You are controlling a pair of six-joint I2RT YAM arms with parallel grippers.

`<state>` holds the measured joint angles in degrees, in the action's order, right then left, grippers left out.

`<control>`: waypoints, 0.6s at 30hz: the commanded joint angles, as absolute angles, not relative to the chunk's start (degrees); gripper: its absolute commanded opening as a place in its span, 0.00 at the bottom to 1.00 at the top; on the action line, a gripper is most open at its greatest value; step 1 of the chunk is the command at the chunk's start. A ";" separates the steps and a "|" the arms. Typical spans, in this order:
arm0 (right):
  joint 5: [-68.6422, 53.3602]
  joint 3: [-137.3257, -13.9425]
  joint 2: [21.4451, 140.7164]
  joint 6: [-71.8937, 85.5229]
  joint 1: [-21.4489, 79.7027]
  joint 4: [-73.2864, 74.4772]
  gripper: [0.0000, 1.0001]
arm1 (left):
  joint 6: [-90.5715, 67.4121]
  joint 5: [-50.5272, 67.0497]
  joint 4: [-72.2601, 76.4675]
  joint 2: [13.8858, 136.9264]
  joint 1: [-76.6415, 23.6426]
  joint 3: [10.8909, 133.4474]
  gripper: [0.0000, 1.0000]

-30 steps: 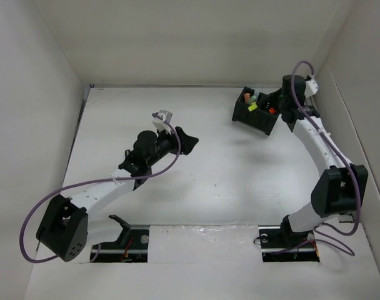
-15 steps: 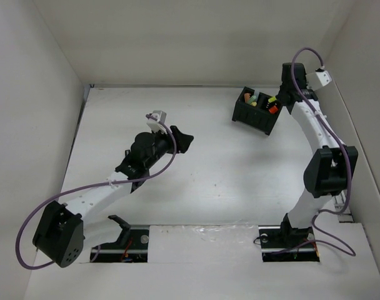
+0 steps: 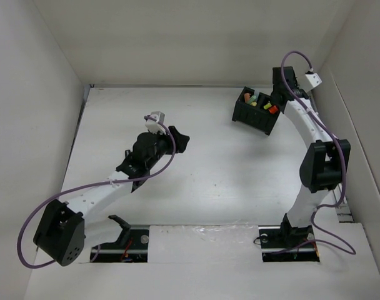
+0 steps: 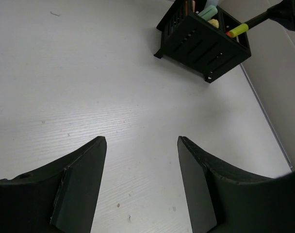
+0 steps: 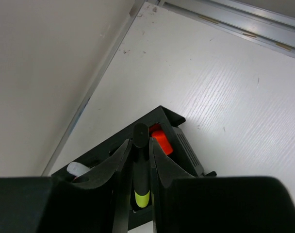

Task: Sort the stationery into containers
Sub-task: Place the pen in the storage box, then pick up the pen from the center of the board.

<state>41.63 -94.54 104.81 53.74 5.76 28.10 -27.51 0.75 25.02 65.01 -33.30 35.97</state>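
**Overhead view.** The black organiser box (image 3: 252,114) stands on the white table (image 3: 209,175), and coloured marker tips show above its 2 compartments. The right gripper (image 3: 279,99) hangs just beside the box, on the side towards the right wall. The left gripper (image 3: 177,140) is well apart from the box, over bare table to its left. Neither gripper's grip can be read from here.

**Right wrist view.** The right gripper (image 5: 140,150) has its 2 fingers clamped on a black marker with a yellow end (image 5: 141,196). The marker is held yellow end down over the box (image 5: 184,141). An orange cap (image 5: 160,138) sits in the box just beside the marker.

**Left wrist view.** The left gripper's fingers (image 4: 79,184) stand wide apart with nothing between them, and the box (image 4: 205,46) lies ahead. The held marker (image 4: 239,30) appears side-on, with its yellow end at the rim of the box's compartment nearest the right gripper. Its black body slants up and away. How far the end reaches inside cannot be told. A green marker (image 4: 209,12) and a pale yellow marker (image 4: 214,22) stand in the box.
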 commanded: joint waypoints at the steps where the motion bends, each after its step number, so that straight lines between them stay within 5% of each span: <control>1: 43.33 -97.65 104.68 53.26 6.86 27.69 0.23 | -27.60 -1.76 24.96 65.39 -33.31 37.35 0.56; 7: 41.32 -95.81 102.84 53.26 7.38 26.99 0.45 | -27.08 -5.61 24.17 67.05 -33.31 37.88 0.56; 13: 37.01 -89.93 96.27 55.20 10.36 24.89 0.50 | -26.54 -11.15 20.83 68.82 -33.31 39.99 0.56; 16: 32.80 -81.61 89.33 55.20 14.32 19.63 0.35 | -26.54 -15.90 18.81 71.10 -32.79 40.61 0.56; 18: 28.59 -76.93 85.54 54.14 16.25 16.54 0.12 | -26.54 -18.71 17.41 73.03 -31.22 41.13 0.56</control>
